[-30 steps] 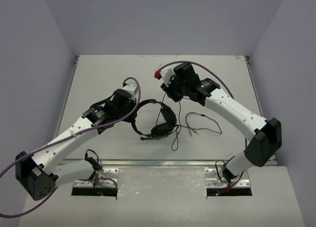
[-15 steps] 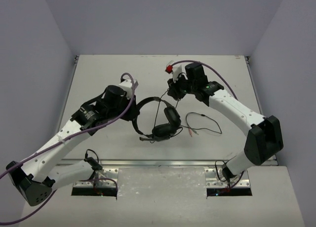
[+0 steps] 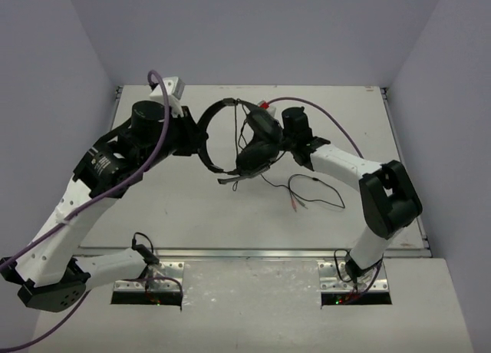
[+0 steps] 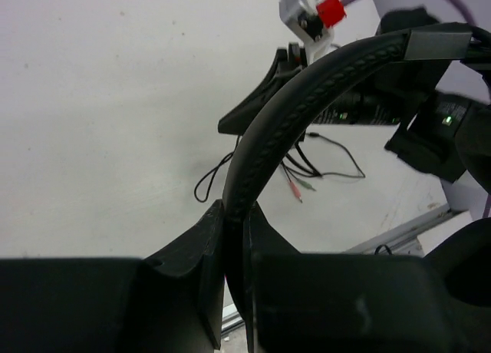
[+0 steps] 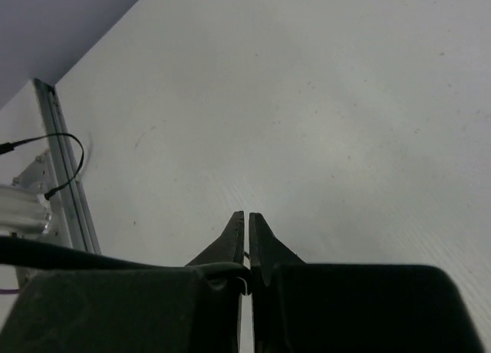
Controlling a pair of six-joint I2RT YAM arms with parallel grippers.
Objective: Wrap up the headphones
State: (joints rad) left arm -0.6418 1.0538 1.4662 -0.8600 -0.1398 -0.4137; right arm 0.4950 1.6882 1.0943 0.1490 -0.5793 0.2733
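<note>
Raised higher off the flat pale-grey counter (image 3: 169, 207) since a second ago: black over-ear headphones with padded cups (image 3: 253, 160), now held up toward its far side.
Left tool (image 4: 234, 215): clamped on the stitched headband; hold it steady as your anchor.
Right tool (image 5: 246, 219): closed, seemingly pinching the thin black cable (image 3: 322, 186).
Wind under light tension so the slack and the reddish plug tips (image 3: 295, 206) trail free.

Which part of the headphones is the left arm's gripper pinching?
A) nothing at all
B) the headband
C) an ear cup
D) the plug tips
B: the left gripper is shut on the curved headband of the headphones.
</note>
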